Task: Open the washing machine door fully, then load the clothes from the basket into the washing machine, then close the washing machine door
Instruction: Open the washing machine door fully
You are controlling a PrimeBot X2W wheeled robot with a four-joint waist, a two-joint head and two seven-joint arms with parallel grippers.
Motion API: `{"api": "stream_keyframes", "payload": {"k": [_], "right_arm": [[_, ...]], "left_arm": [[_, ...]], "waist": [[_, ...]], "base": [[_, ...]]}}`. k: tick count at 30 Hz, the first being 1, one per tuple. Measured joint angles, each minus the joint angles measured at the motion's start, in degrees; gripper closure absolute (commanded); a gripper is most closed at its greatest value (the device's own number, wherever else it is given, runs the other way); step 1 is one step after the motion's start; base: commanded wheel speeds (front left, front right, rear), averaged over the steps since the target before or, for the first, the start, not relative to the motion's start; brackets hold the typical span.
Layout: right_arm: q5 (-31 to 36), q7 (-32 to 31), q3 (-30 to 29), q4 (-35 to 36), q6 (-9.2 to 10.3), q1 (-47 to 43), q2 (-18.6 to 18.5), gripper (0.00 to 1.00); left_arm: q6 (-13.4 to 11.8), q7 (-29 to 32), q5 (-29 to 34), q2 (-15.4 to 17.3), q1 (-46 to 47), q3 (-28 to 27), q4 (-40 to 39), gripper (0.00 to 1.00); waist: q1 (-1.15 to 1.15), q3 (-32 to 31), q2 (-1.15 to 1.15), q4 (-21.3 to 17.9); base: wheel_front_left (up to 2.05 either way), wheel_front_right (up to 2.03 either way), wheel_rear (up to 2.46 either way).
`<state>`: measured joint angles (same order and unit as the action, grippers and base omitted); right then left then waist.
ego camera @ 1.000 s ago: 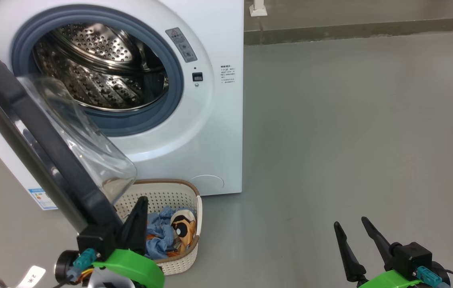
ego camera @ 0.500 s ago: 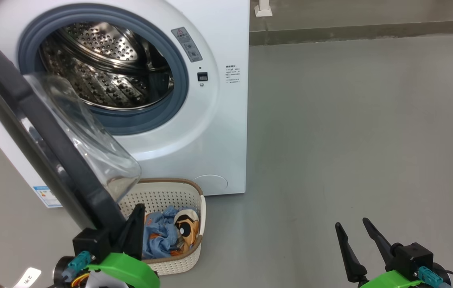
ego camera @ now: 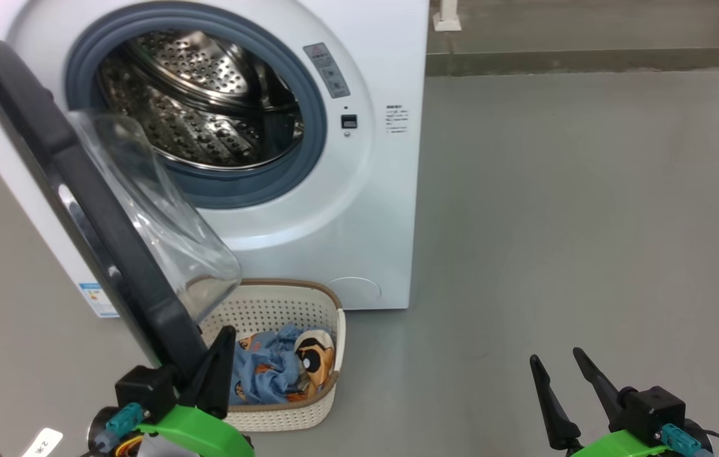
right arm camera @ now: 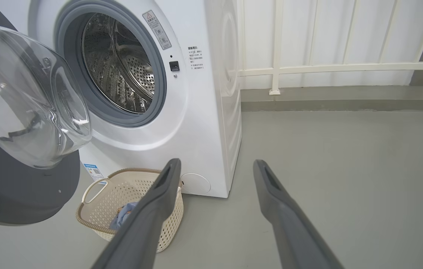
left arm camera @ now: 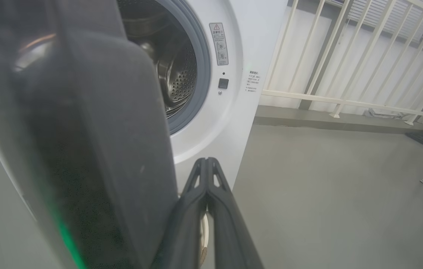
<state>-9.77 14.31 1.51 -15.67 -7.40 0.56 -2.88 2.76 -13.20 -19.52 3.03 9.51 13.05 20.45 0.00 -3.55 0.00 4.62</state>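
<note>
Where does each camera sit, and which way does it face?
Head view: from the head, down at the washing machine, open door and basket; left gripper lower left, right gripper lower right.
Left wrist view: from that wrist, along its shut fingers, beside the door, toward the drum.
Right wrist view: from that wrist, between its open fingers, toward the basket.
Shared: all three show the drum.

A smooth, matt grey floor (ego camera: 556, 222) spreads wide and bare to the right. On its left side stands a white, boxy washing machine (ego camera: 372, 209), its base flat on the floor. Just in front of the machine's lower front sits a small cream perforated basket (ego camera: 283, 414) with a brown rim. Along the far edge runs a low grey kerb (ego camera: 588, 61), and a white post foot (ego camera: 447, 24) stands on it.
</note>
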Motion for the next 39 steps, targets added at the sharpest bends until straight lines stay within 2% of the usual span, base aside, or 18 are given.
{"api": "stream_keyframes", "payload": {"k": [10, 21, 39], "right_arm": [[-0.69, 0.00, 0.73, -0.41, 0.00, -0.37, 0.00, 0.00], [-1.49, 0.00, 1.41, -0.75, 0.00, -0.65, 0.01, 0.00], [-1.55, 0.00, 2.24, -1.10, 0.00, -0.71, 0.09, 0.00]], "left_arm": [[-0.07, -0.44, -0.16, 0.11, -1.02, 0.30, 0.01, 1.00], [-1.57, -0.42, -1.03, 1.94, -2.99, -0.63, -0.22, 1.00], [-3.57, -0.42, -3.11, 4.80, -5.22, -4.35, -2.33, 1.00]], "waist": [[0.00, -0.51, 0.00, 3.76], [0.00, -1.73, 0.00, 8.47], [0.00, -1.69, 0.00, 11.67]], "base": [[0.00, 0.00, 0.00], [0.00, 0.00, 0.00], [0.00, 0.00, 0.00]]}}
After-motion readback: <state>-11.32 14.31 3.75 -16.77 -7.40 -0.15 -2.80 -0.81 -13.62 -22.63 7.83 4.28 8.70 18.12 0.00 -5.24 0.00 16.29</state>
